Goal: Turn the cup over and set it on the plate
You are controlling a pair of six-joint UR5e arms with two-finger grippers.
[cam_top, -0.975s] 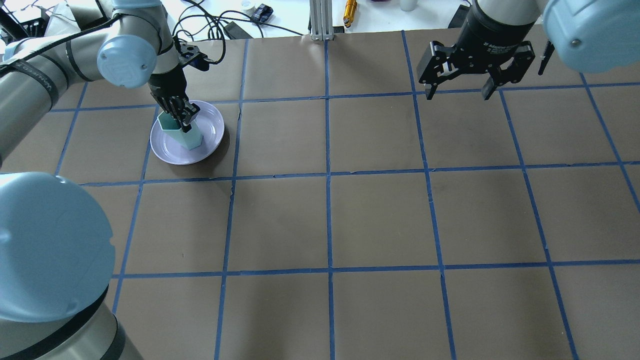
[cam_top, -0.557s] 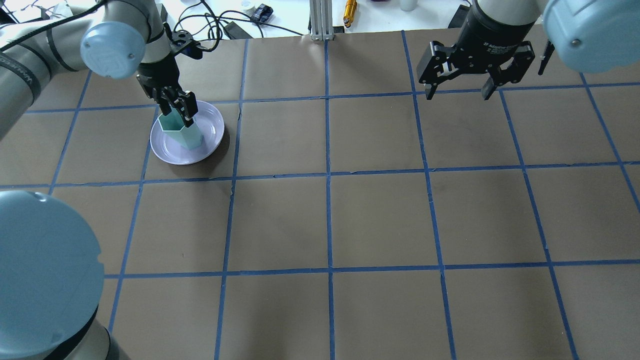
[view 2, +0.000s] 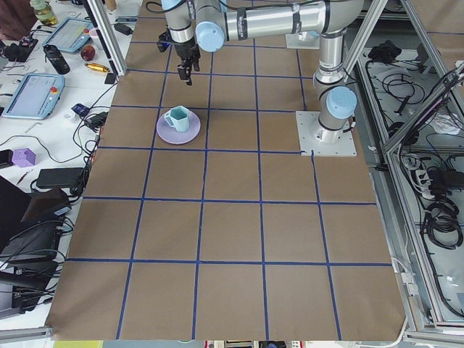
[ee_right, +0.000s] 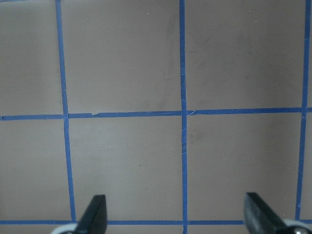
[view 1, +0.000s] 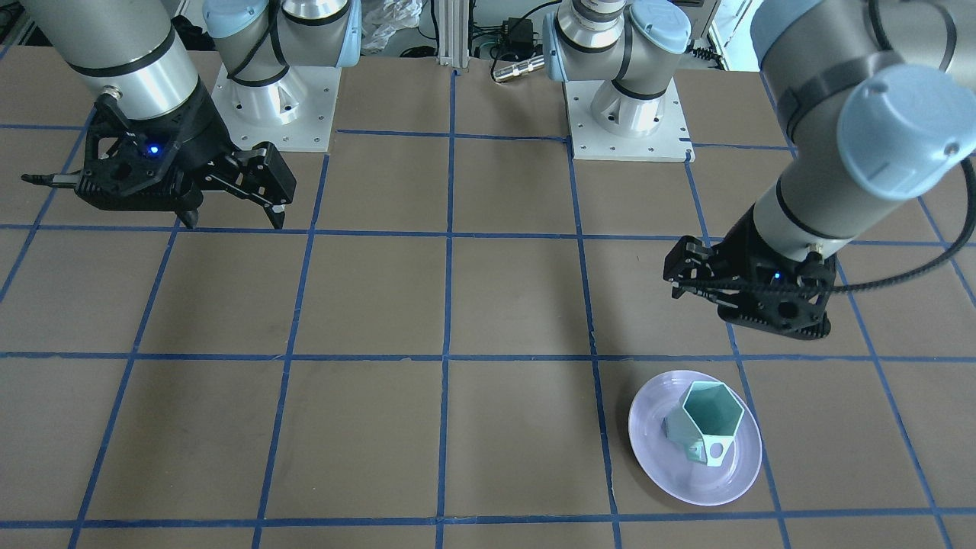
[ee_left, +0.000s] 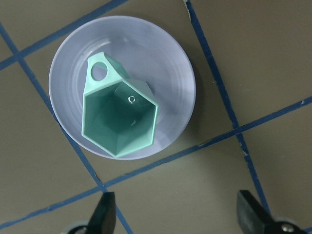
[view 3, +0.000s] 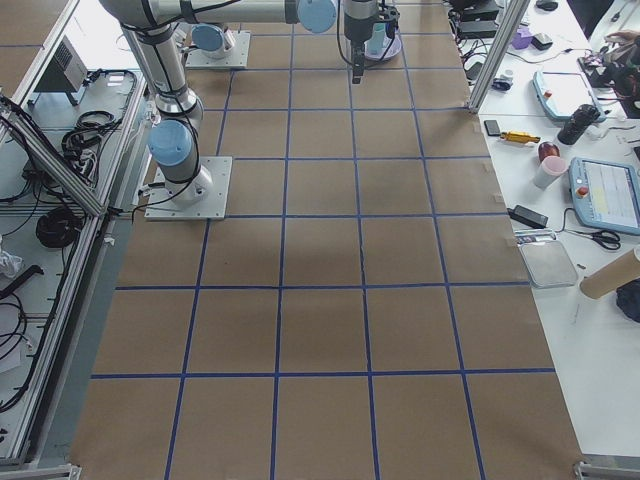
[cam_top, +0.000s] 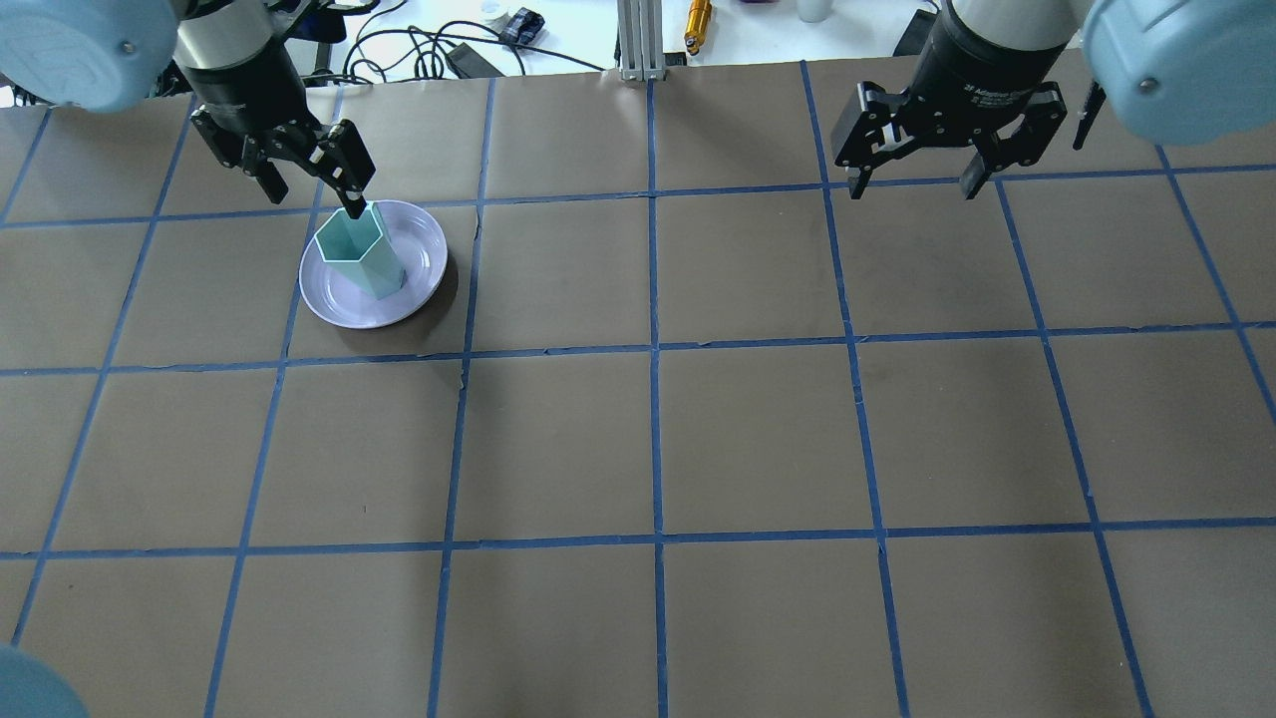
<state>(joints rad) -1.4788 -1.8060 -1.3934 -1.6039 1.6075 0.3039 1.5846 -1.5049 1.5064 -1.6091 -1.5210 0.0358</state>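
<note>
The pale mint-green cup (cam_top: pixel 357 251) stands upright on the lavender plate (cam_top: pixel 424 249), its hexagonal mouth facing up. In the left wrist view the cup (ee_left: pixel 119 119) sits on the plate (ee_left: pixel 165 63) with its handle towards the plate's middle. My left gripper (cam_top: pixel 312 192) is open and empty, above and just behind the plate's far edge, apart from the cup. Its fingertips frame the left wrist view's bottom edge (ee_left: pixel 178 214). My right gripper (cam_top: pixel 912 187) is open and empty, hovering over the table's far right, with only bare paper below it (ee_right: pixel 176 212).
The table is brown paper with a blue tape grid. An aluminium post (cam_top: pixel 638 40), an orange tool (cam_top: pixel 698 20) and cables lie beyond the far edge. Both arm bases (view 1: pixel 274 99) stand at the robot's side of the table.
My left gripper, which was closed on the cup's rim, has let go, opened, and moved up. The cup stays upright on the plate. The right arm is unmoved.
</note>
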